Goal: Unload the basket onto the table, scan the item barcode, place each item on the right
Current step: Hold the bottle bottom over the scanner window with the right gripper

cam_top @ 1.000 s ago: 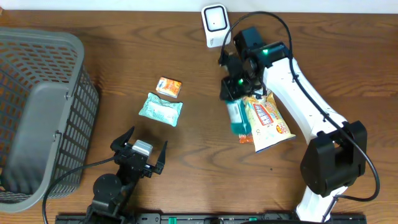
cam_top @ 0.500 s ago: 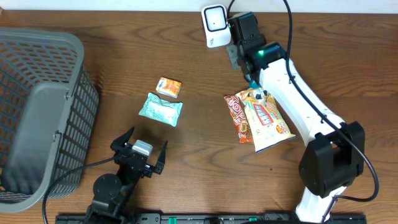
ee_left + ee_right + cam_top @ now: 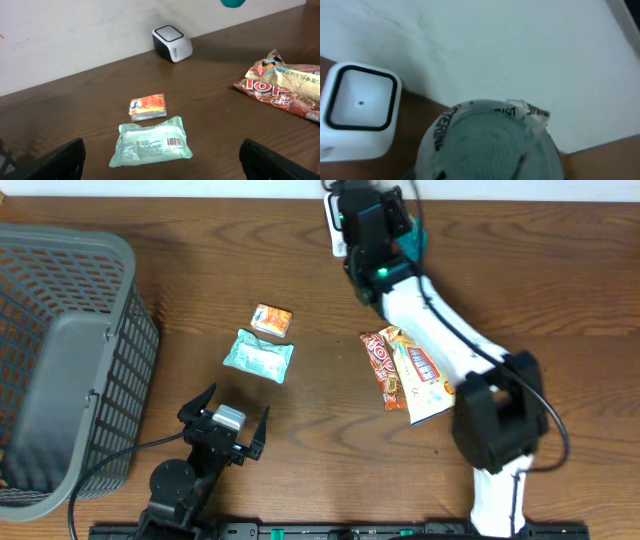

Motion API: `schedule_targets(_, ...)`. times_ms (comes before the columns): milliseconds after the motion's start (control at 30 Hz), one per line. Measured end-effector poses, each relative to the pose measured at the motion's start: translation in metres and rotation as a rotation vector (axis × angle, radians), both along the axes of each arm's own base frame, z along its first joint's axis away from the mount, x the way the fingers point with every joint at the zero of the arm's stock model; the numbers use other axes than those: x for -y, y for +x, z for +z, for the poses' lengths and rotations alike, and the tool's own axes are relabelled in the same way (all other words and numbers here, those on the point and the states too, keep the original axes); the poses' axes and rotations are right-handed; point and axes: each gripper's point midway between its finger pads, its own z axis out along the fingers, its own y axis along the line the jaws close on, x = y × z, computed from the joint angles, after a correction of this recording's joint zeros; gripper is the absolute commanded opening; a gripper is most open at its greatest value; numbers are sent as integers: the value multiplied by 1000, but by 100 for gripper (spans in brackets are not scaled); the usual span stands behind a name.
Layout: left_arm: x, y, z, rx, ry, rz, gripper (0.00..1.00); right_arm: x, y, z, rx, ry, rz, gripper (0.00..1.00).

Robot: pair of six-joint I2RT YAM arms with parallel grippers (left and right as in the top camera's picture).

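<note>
1. Transfer is shown by the right wrist view: the teal item (image 3: 492, 145), a second ago low over the snack packets (image 3: 425, 375), is now held at lower centre, just right of the scanner (image 3: 357, 107); no barcode is visible.
2. Left wrist view: the left gripper (image 3: 160, 150) is spread wide and empty.
3. Overhead: the right gripper (image 3: 362, 212), closed narrowly on the item, is raised at top centre; scanning is judged under way.

The basket (image 3: 118, 255) sits at the table's (image 3: 560, 280) left end. The scanner (image 3: 172, 43) stands at the back edge, and the item (image 3: 490, 145) hangs just right of it, probably clear of the tabletop. Mid-table, a box (image 3: 272, 319) lies just behind a pack (image 3: 258, 355). To their right, a bar (image 3: 384, 370) and a bag (image 3: 428, 380) lie touching, with the bar on the left.
</note>
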Motion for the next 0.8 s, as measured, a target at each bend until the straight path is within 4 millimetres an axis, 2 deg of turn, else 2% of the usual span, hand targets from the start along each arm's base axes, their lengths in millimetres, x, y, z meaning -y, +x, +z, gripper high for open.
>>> schedule_targets(200, 0, 0, 0, 0, 0, 0, 98, -19, 43, -16, 13, -156, -11, 1)
schedule_targets(400, 0, 0, 0, 0, 0, 0, 98, -35, 72, -22, 65, -245, -5, 1)
schedule_targets(600, 0, 0, 0, 0, 0, 0, 98, -51, 85, -34, 119, -297, 20, 1)
schedule_targets(800, 0, 0, 0, 0, 0, 0, 98, -75, 86, -58, 124, -322, 82, 1)
